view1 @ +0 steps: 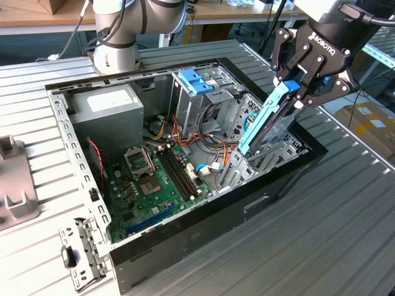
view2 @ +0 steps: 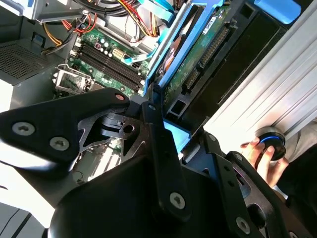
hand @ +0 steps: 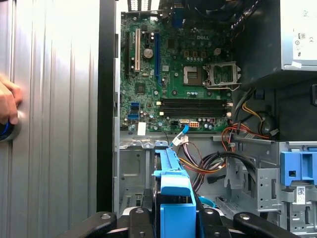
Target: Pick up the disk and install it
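Observation:
The disk [view1: 270, 120], a silver-grey drive in a bright blue carrier, hangs nearly upright over the open computer case [view1: 203, 216]. Its lower end dips into the drive bay at the case's corner on the exterior view's right. My gripper [view1: 299, 92] is shut on the disk's upper end. The second wrist view shows the disk's [view2: 198, 54] green circuit side and blue rail running away from my black fingers [view2: 158, 148]. In the first wrist view the blue carrier [hand: 173, 191] sticks out from between the jaws, above the bay.
Inside the case lie the motherboard [view1: 160, 179], loose cables [view1: 213, 139], a grey power supply [view1: 105, 108] and a blue latch piece [view1: 194, 80] on the drive cage. A person's hand [hand: 7, 101] rests on a blue-ringed button [view2: 271, 139] on the slatted table [view1: 345, 203]. A loose metal bracket [view1: 80, 256] lies beside the case.

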Robot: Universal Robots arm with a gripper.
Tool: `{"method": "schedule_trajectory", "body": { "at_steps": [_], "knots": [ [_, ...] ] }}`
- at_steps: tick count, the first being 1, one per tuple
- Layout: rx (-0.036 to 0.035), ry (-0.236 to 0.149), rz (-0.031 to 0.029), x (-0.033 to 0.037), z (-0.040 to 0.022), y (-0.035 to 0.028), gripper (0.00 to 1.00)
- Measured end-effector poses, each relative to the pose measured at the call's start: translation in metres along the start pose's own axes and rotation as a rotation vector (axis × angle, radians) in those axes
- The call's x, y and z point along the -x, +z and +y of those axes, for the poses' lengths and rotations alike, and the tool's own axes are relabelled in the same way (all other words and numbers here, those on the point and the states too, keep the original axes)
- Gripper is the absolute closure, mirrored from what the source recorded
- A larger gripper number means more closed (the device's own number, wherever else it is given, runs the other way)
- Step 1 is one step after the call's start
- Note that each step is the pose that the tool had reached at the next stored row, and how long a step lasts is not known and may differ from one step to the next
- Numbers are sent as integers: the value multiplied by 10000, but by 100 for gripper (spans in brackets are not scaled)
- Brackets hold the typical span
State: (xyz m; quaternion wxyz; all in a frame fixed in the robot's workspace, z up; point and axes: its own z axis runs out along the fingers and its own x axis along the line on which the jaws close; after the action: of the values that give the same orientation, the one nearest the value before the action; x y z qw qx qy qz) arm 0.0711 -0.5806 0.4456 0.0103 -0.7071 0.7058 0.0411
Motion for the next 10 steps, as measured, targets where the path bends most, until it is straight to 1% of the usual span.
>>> {"method": "schedule_trajectory", "body": {
  "at_steps": [10],
  "knots": [
    [1,-1,1,-4,-2,64,63]
  ]
}}
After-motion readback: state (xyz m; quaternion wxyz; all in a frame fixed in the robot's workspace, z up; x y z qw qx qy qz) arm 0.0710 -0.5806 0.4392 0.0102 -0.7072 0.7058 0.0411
